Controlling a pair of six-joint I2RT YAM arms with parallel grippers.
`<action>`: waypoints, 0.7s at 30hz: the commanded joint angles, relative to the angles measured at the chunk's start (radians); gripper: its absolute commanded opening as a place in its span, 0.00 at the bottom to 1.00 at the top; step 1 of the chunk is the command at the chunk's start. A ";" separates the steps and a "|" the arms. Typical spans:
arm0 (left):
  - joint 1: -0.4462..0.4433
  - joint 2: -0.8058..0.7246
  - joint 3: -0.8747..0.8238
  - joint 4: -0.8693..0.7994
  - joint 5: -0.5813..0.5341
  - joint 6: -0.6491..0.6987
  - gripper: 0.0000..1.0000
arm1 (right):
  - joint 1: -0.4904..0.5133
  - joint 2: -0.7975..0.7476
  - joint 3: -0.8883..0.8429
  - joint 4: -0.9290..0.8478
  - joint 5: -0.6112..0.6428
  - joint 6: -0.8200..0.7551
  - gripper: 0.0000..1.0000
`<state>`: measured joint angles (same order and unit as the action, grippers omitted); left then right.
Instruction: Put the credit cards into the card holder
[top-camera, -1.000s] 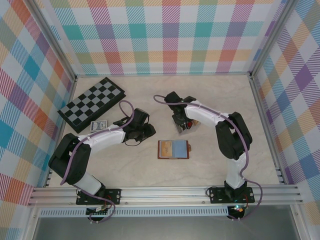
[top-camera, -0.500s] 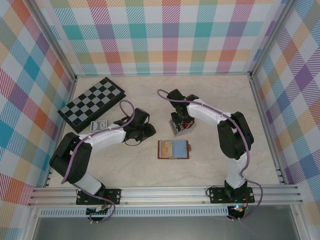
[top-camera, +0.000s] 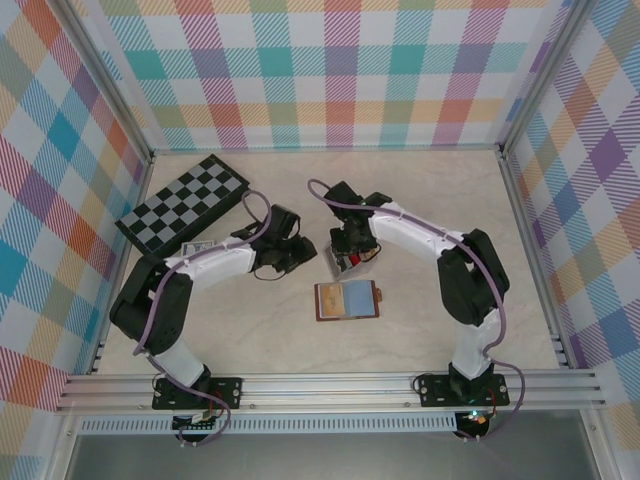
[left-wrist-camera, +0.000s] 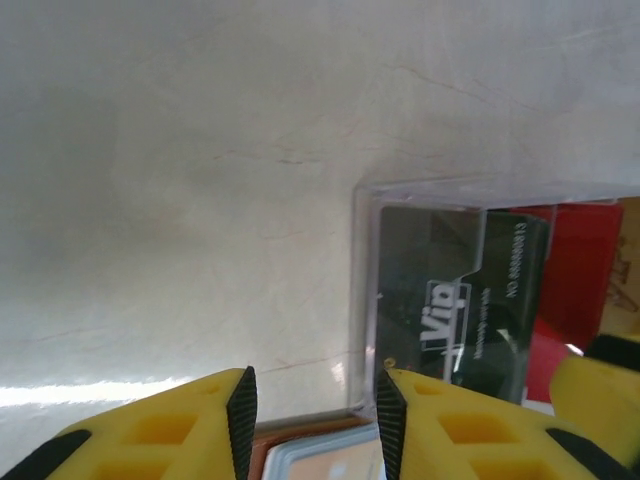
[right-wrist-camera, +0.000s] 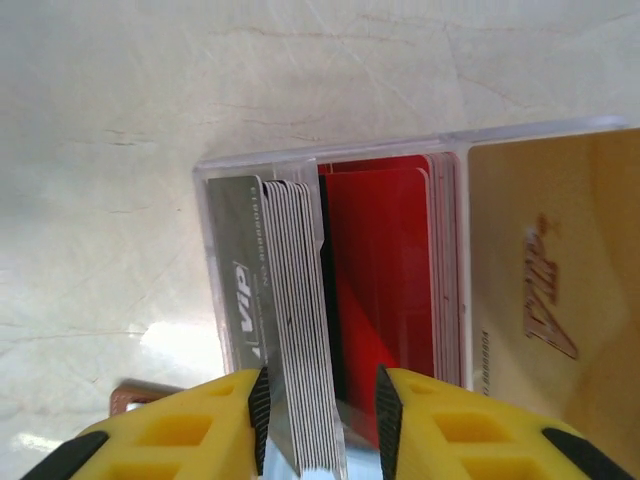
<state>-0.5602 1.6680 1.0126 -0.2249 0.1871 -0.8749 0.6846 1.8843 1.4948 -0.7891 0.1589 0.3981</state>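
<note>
A clear tray (right-wrist-camera: 330, 150) holds the credit cards upright in stacks: grey (right-wrist-camera: 295, 300), red (right-wrist-camera: 385, 270) and tan (right-wrist-camera: 550, 280). My right gripper (right-wrist-camera: 320, 405) (top-camera: 347, 258) reaches into the tray with its jaws on either side of the grey stack. The left pad lies against the stack, and a dark gap shows before the right pad. My left gripper (left-wrist-camera: 315, 410) (top-camera: 303, 256) is open at the tray's left corner (left-wrist-camera: 365, 300), its right fingertip close to the wall. A black card (left-wrist-camera: 450, 300) shows through the plastic. The brown card holder (top-camera: 346, 299) lies open just in front, with a light blue card in it.
A folded chessboard (top-camera: 182, 207) lies at the back left, with a small blue-patterned pack (top-camera: 196, 248) beside it under my left arm. Checked walls close in the table on three sides. Bare tabletop lies to the right of the card holder and behind the tray.
My right gripper has moved left and nearer, and the tray of cards has shifted with it. My left gripper has moved only slightly and is near the tray's corner.
</note>
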 joint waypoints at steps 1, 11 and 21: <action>0.013 0.067 0.063 0.043 0.079 -0.013 0.39 | -0.007 -0.069 0.014 -0.028 0.016 -0.044 0.36; 0.017 0.201 0.138 0.135 0.163 -0.069 0.42 | -0.022 -0.126 -0.068 0.026 -0.018 -0.097 0.35; 0.052 0.149 0.068 0.130 0.116 -0.088 0.45 | 0.024 -0.065 -0.081 0.096 -0.047 -0.144 0.34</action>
<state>-0.5339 1.8664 1.1164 -0.0978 0.3206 -0.9447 0.6884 1.7878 1.4059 -0.7151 0.0860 0.2966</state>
